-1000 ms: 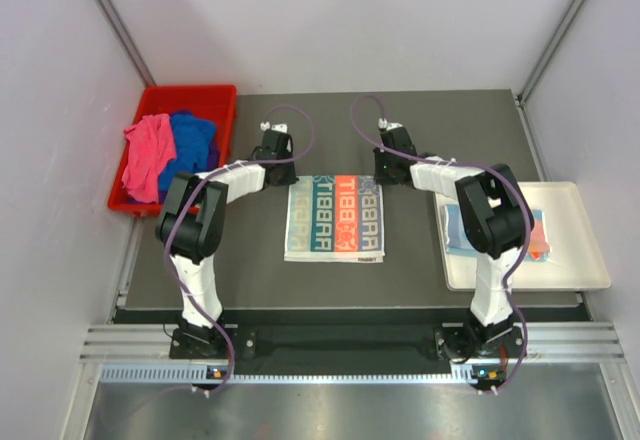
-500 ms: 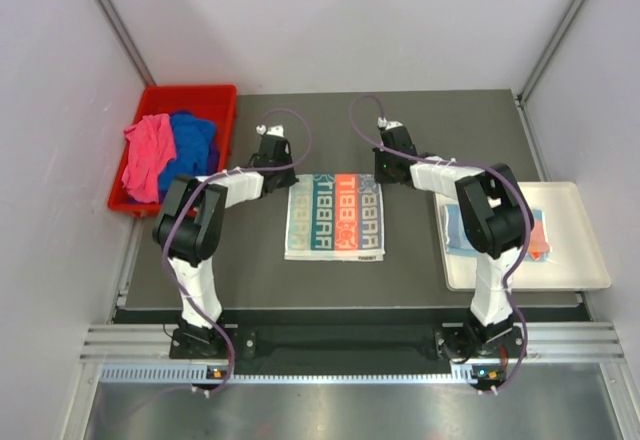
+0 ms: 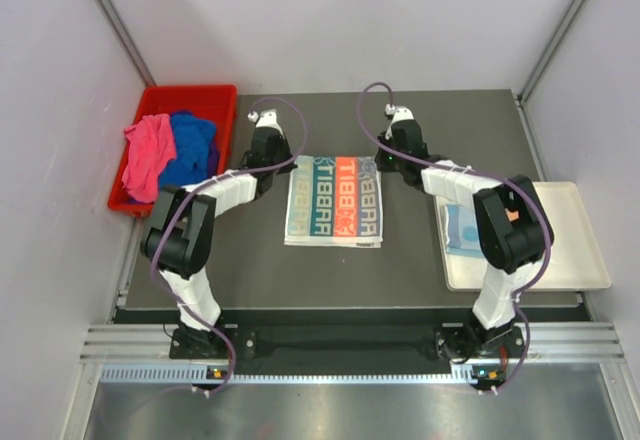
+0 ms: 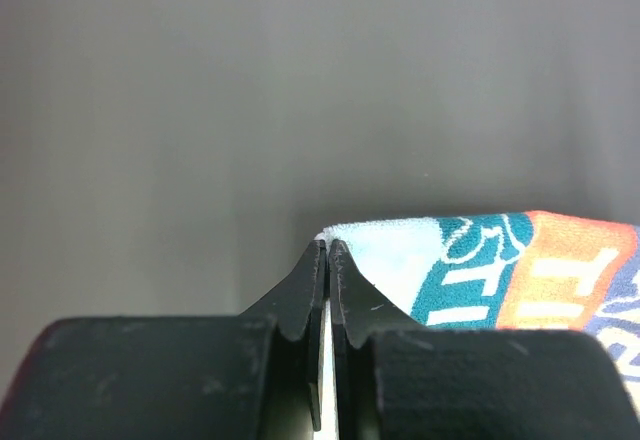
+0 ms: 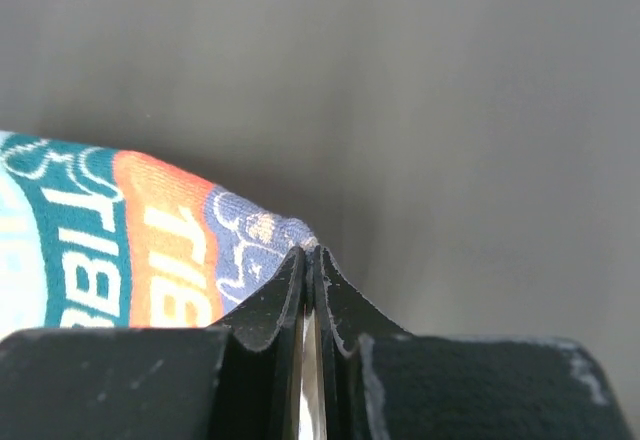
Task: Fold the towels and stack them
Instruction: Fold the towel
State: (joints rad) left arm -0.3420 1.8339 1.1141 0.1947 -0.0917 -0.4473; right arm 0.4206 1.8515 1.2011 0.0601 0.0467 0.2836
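A cream towel (image 3: 333, 200) with teal and orange lettering lies flat in the middle of the dark table. My left gripper (image 3: 291, 161) is shut on its far left corner, which shows pinched between the black fingertips in the left wrist view, towel (image 4: 480, 270), gripper (image 4: 328, 246). At the far right corner my right gripper (image 3: 380, 161) is shut the same way, gripper (image 5: 312, 253), towel (image 5: 130, 245). A pink towel (image 3: 147, 156) and a royal blue towel (image 3: 192, 144) lie heaped in the bin. A light blue towel (image 3: 461, 228) lies on the tray.
The red plastic bin (image 3: 190, 94) stands at the table's back left corner. A white flat tray (image 3: 585, 260) sits at the right edge, partly behind my right arm. Grey walls close in the back and both sides.
Both grippers have shut on the towel's far corners and moved toward the back of the table, drawing its far edge along. The near edge has also slid toward the back.
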